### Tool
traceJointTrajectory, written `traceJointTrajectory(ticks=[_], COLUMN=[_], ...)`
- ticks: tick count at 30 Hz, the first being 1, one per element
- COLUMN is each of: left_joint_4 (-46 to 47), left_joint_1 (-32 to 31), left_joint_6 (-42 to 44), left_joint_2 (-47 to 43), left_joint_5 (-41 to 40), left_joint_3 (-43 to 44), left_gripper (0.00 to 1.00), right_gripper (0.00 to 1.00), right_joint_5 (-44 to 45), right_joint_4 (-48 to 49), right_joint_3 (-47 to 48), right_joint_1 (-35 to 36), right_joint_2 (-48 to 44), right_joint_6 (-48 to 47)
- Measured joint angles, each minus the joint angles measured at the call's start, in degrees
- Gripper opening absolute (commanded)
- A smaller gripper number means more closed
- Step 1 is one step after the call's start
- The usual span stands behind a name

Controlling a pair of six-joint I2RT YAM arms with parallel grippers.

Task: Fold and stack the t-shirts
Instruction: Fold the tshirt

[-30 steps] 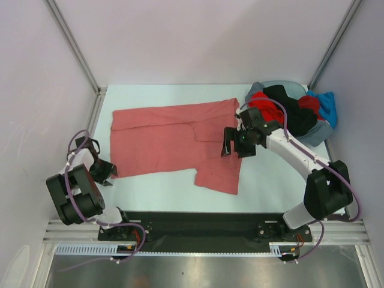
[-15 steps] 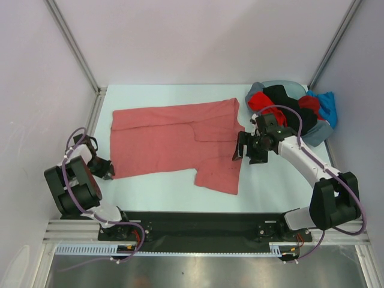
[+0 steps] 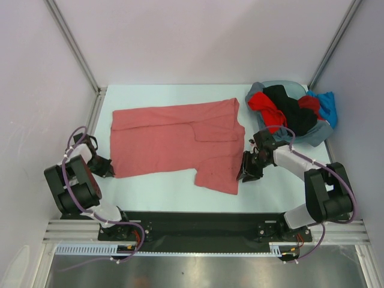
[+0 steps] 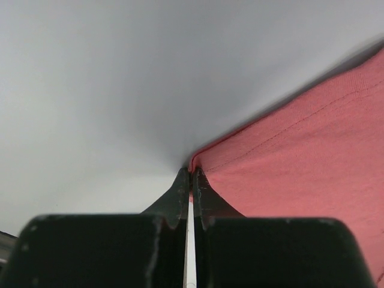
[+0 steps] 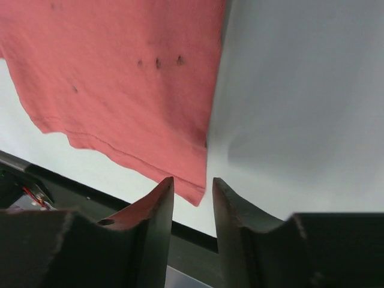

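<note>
A salmon-red t-shirt (image 3: 174, 144) lies spread flat across the table. At the shirt's near left corner sits my left gripper (image 3: 110, 168), and in the left wrist view the gripper (image 4: 192, 175) is shut on that corner of the cloth (image 4: 300, 174). My right gripper (image 3: 243, 174) rests low at the shirt's near right corner. In the right wrist view the gripper (image 5: 192, 183) has its jaws apart with a narrow gap, and the corner of the cloth (image 5: 150, 90) lies just past the tips. More t-shirts, red (image 3: 264, 105), black (image 3: 291, 111) and blue (image 3: 327, 105), are heaped at the back right.
The heap sits in a grey-blue basin (image 3: 282, 85) in the back right corner. White walls with metal posts close in the table on the left, back and right. The black mounting rail (image 3: 192, 223) runs along the near edge.
My left gripper has shut on the shirt's near left corner. The right arm has swung down and toward the near edge to the shirt's near right corner, and its jaws have narrowed.
</note>
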Motion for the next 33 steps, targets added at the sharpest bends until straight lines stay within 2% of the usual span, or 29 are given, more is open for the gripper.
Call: traceJointTrajectory(ticks=[2,5,9,13,19,22,25,29,33], left_joint_4=[0.00,-0.07,-0.22,-0.13,0.20,0.28,0.28,0.24,0.20], left_joint_1=[0.00,0.00,0.00,0.00,0.00,0.00,0.00,0.00,0.02], left_joint_6=[0.52,1.38,1.75,1.77,2.32,2.80,3.17,3.28,3.28], left_joint_2=[-0.15,-0.52,-1.36,-1.49,-1.84,-2.12,-2.29,-2.40,-3.32], left_joint_5=[0.00,-0.24,-0.31,0.09,0.70,0.70,0.70,0.70,0.68], left_joint_3=[0.00,-0.07,-0.22,-0.37,-1.20,-1.36,-1.38,-1.36,-1.38], left_gripper=[0.00,0.00,0.00,0.00,0.01,0.00,0.00,0.00,0.00], right_gripper=[0.36,0.48,0.52,0.51,0.47,0.42,0.32,0.00,0.00], right_joint_5=[0.44,3.89,10.25,15.30,19.26,20.94,22.25,23.39,23.80], right_joint_4=[1.42,2.38,1.18,0.92,-1.88,-3.02,-4.09,-4.68,-3.17], right_joint_3=[-0.07,0.66,3.74,6.58,9.49,10.16,10.67,10.54,9.11], right_joint_1=[0.07,1.18,5.25,9.11,11.15,11.85,12.26,12.35,12.50], right_joint_2=[0.85,3.39,5.92,8.15,11.23,11.82,12.31,12.31,10.86], right_joint_6=[1.46,4.44,8.52,12.28,17.11,18.69,19.89,21.40,22.53])
